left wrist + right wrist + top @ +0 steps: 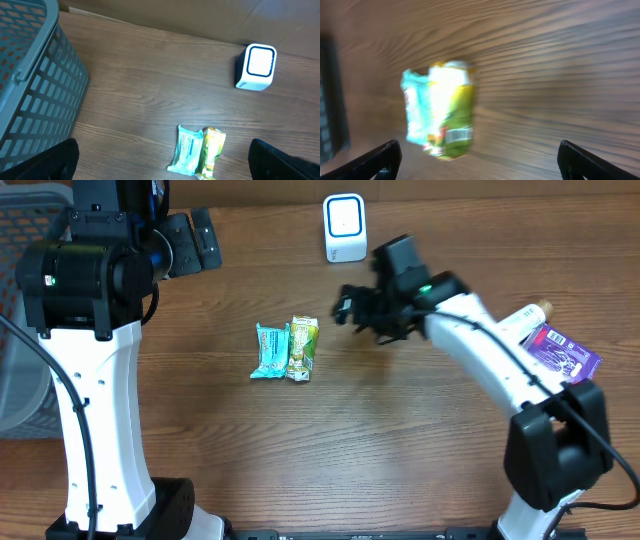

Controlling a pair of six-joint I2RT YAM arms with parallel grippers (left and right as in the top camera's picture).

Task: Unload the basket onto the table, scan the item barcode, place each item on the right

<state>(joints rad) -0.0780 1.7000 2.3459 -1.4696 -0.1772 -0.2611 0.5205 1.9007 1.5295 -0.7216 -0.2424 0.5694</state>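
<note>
Two small packets lie side by side on the wooden table: a teal one (pixel 270 352) (pixel 187 156) (pixel 415 115) and a green-yellow one (pixel 302 348) (pixel 212 152) (pixel 454 117) showing a barcode at its end. The white scanner box (pixel 345 228) (pixel 256 67) stands at the back. My right gripper (pixel 350 308) (pixel 480 165) hovers open just right of the packets, holding nothing; its view is blurred. High at the back left, my left gripper (pixel 195 242) (pixel 162 167) is open and empty.
A grey mesh basket (pixel 20 380) (pixel 35 85) stands at the left edge. A purple packet (pixel 562 350) and a pale bottle-like item (pixel 530 315) lie at the right by the right arm. A dark shape (pixel 330 100) borders the right wrist view's left side.
</note>
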